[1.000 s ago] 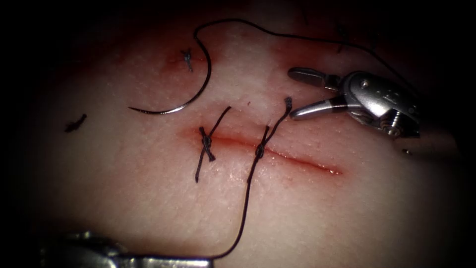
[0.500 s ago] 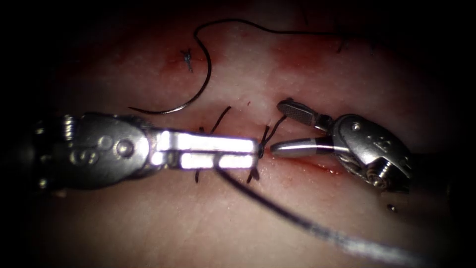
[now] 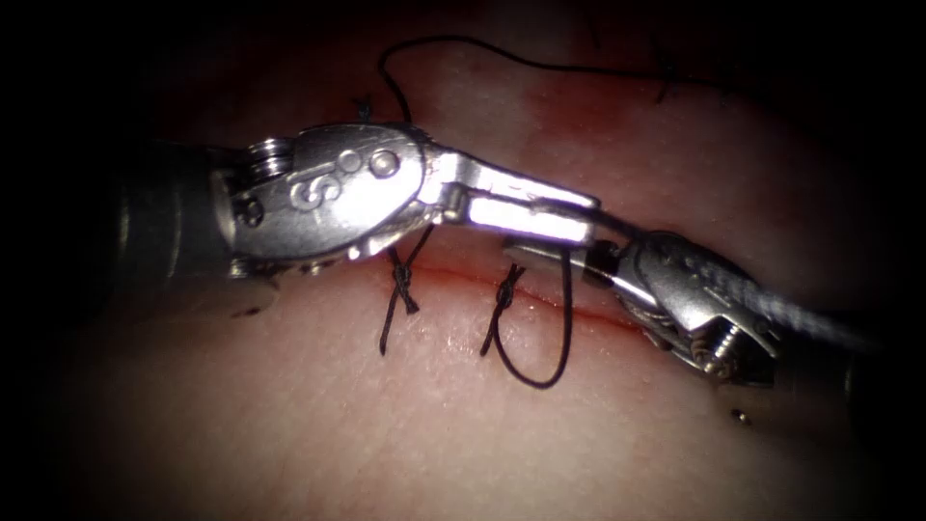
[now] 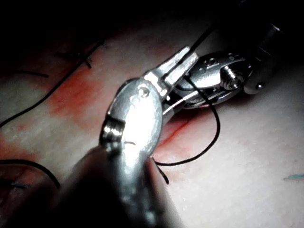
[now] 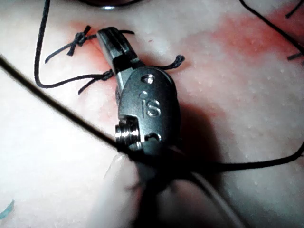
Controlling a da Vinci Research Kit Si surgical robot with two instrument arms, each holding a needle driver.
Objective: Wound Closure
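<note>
Your left hand [image 3: 575, 214] is clamped on the thread [image 3: 540, 384], which hangs slack in a loop off the second knot [image 3: 503, 294], probably kept loose for tying. Your right hand [image 3: 532, 253] is together, just above the cut [image 3: 598, 314], lying across that knot's short tail [image 5: 178, 59]. I can't tell if it pinches the tail. Neither hand holds the needle. It's hidden by your left tool, so I can't say whether it's in the tissue [image 3: 386, 425].

Dim endoscope view, dark vignette at edges — harsh glare on left tool [image 3: 540, 217]; tissue [image 3: 405, 415] softly lit.
</note>
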